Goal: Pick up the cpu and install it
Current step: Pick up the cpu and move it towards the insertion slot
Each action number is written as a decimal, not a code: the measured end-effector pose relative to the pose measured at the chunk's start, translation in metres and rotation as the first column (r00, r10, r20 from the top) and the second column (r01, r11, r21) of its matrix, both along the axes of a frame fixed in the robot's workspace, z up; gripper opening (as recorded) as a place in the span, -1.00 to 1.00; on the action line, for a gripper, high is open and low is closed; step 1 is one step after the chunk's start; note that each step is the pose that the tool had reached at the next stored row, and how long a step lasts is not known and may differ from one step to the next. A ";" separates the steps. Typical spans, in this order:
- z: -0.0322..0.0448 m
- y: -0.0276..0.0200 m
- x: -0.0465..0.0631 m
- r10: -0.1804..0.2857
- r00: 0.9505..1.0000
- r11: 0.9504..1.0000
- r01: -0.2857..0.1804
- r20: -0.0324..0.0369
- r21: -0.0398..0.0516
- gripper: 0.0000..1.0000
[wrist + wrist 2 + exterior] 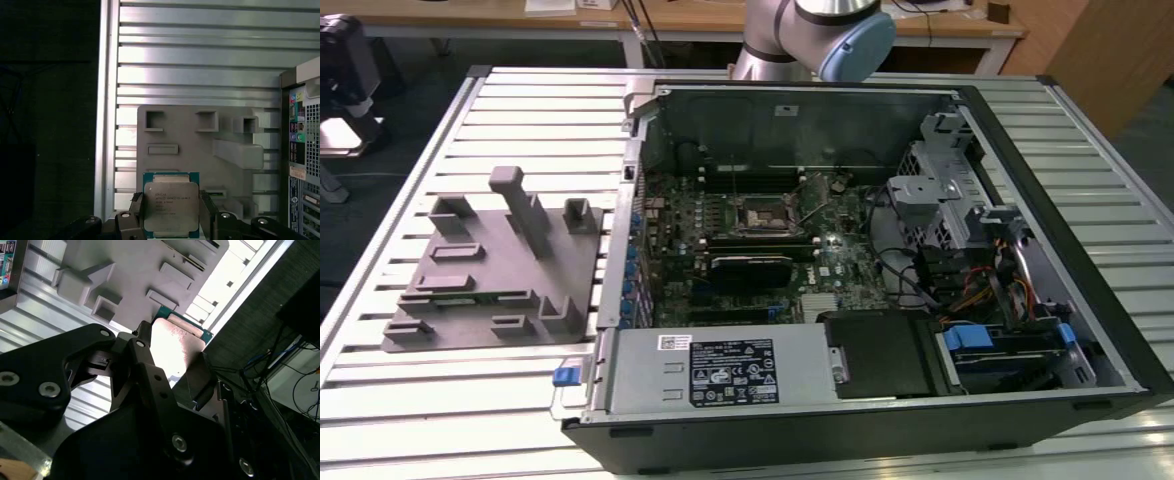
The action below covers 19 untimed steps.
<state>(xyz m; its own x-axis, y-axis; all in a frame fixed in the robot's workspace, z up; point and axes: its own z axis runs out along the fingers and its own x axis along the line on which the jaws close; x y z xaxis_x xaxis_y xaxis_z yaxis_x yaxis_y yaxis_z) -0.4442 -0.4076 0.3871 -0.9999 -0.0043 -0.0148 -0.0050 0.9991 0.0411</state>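
Above the slatted table (200, 65) — fingers (207, 210) pinch cpu (171, 205).

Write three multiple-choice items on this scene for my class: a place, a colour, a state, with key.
1. In the exterior view, relative to the computer case, the grey fixture lies: A) inside it; B) on the exterior view's left; C) on top of it.
2. The cpu has a board edge coloured: A) green; B) red; C) yellow.
3. The gripper is: A) open, far from the cpu; B) holding a cable; C) shut on the cpu.
Key: 1 B, it sits on the slatted table beside the case; 2 A, a green rim frames the metal top; 3 C, fingers press two opposite edges.
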 end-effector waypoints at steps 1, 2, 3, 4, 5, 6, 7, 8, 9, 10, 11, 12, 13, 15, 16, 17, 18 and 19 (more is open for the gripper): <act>0.0000 0.0000 0.001 0.000 1.000 1.000 0.000 0.000 0.000 0.05; 0.0000 0.0000 0.002 0.000 1.000 1.000 0.000 0.000 0.000 0.05; 0.0000 0.0000 0.002 0.000 1.000 1.000 0.000 0.000 0.000 0.05; 0.0001 0.0000 0.003 0.000 1.000 1.000 0.000 0.000 0.000 0.05; 0.0001 0.0000 0.004 0.000 1.000 1.000 0.000 0.000 0.000 0.05; 0.0000 0.0000 0.005 0.000 1.000 1.000 0.000 0.000 0.000 0.05; 0.0000 0.0000 0.006 0.000 1.000 1.000 0.000 0.000 0.000 0.05; 0.0000 0.0000 0.006 0.000 1.000 1.000 0.000 0.000 0.000 0.05; 0.0000 0.0000 0.007 0.000 1.000 1.000 0.000 0.000 0.000 0.05; 0.0001 0.0000 0.008 0.000 1.000 1.000 0.000 0.000 0.000 0.05; 0.0000 0.0000 0.009 0.000 1.000 1.000 0.000 0.000 0.000 0.05; 0.0000 0.0000 0.009 0.000 1.000 1.000 0.000 0.000 0.000 0.05; 0.0000 0.0001 0.010 0.000 1.000 1.000 0.000 0.000 0.000 0.05; 0.0000 0.0000 0.011 0.000 1.000 1.000 0.000 0.000 0.000 0.05; 0.0000 0.0000 0.011 0.000 1.000 1.000 0.000 0.000 0.000 0.05; 0.0000 0.0000 0.012 0.000 1.000 1.000 0.000 0.000 0.000 0.05; 0.0000 0.0000 0.013 0.000 1.000 1.000 0.000 0.000 0.000 0.05; 0.0000 0.0000 0.013 0.000 1.000 1.000 0.000 0.000 0.000 0.05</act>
